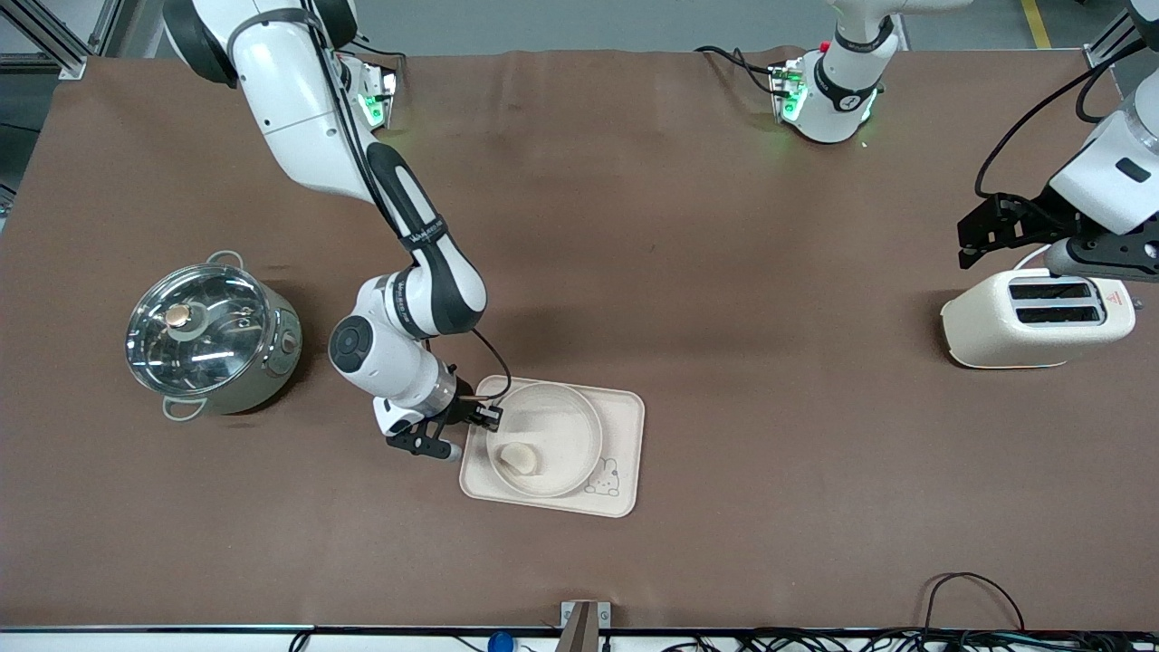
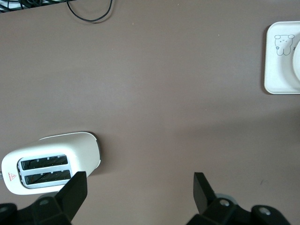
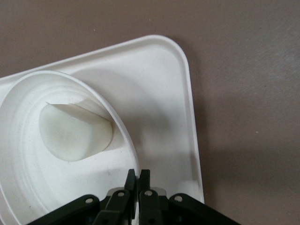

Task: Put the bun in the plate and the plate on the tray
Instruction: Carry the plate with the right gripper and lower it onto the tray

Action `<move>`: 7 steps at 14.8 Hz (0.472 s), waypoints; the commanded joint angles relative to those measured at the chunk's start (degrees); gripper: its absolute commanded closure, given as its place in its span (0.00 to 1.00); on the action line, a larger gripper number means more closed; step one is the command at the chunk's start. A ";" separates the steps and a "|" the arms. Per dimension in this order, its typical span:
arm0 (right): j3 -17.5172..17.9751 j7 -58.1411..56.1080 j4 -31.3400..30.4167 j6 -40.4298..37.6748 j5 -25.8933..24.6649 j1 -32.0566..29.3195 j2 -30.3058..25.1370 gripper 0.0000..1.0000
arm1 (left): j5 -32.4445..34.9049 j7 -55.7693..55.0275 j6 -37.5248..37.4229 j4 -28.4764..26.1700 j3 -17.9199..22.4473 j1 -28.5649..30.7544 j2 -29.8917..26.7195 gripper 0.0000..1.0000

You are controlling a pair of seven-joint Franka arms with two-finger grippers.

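Covering the whole work surface, a brown mat (image 1: 634,226) stretches under two white arms, with cables trailing along the edge nearest the front camera. A lidded steel pot (image 1: 210,337) stands toward the right arm's end of the table, a cream toaster (image 1: 1037,319) toward the left arm's end.

Between them the tray (image 1: 625,426) lies flat with the plate (image 1: 579,435) resting on it, and the bun (image 1: 520,460) sits inside the plate, on the side nearer the front camera. The right gripper (image 1: 487,418) is low at the plate's rim on the pot side, its fingers (image 3: 132,180) pinched together on that rim, the bun lying just beside them within the dish.

The right arm reaches down from its base, elbow bent, wrist turned toward the tray. The left gripper (image 2: 140,187) hovers over the toaster, well apart from the tray, jaws spread wide and holding nothing; that arm waits.
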 commanded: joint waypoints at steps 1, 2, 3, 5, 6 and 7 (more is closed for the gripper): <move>0.26 0.26 1.79 -0.25 -0.73 1.04 1.41 1.00 | -0.79 -0.16 -0.01 0.93 0.39 -0.08 0.21 0.00; 0.26 0.08 1.79 -0.25 -0.73 0.96 1.41 1.00 | -0.70 0.01 -0.01 0.93 0.39 -0.08 0.21 0.00; 0.26 0.08 1.79 -0.25 -0.73 0.87 1.41 1.00 | -0.62 0.10 -0.01 1.01 0.48 0.01 0.13 0.00; 0.26 0.08 1.87 -0.16 -0.65 0.52 1.68 0.65 | -0.70 -0.07 -0.01 1.01 0.39 0.54 0.13 0.00; 0.35 0.08 1.79 -0.16 -0.56 0.08 1.68 0.32 | -0.62 -0.07 -0.01 1.01 0.39 0.63 0.13 0.00; 0.35 0.25 1.87 -0.16 -0.56 0.17 1.59 0.24 | -0.44 -0.16 -0.01 0.93 0.48 0.63 0.21 0.00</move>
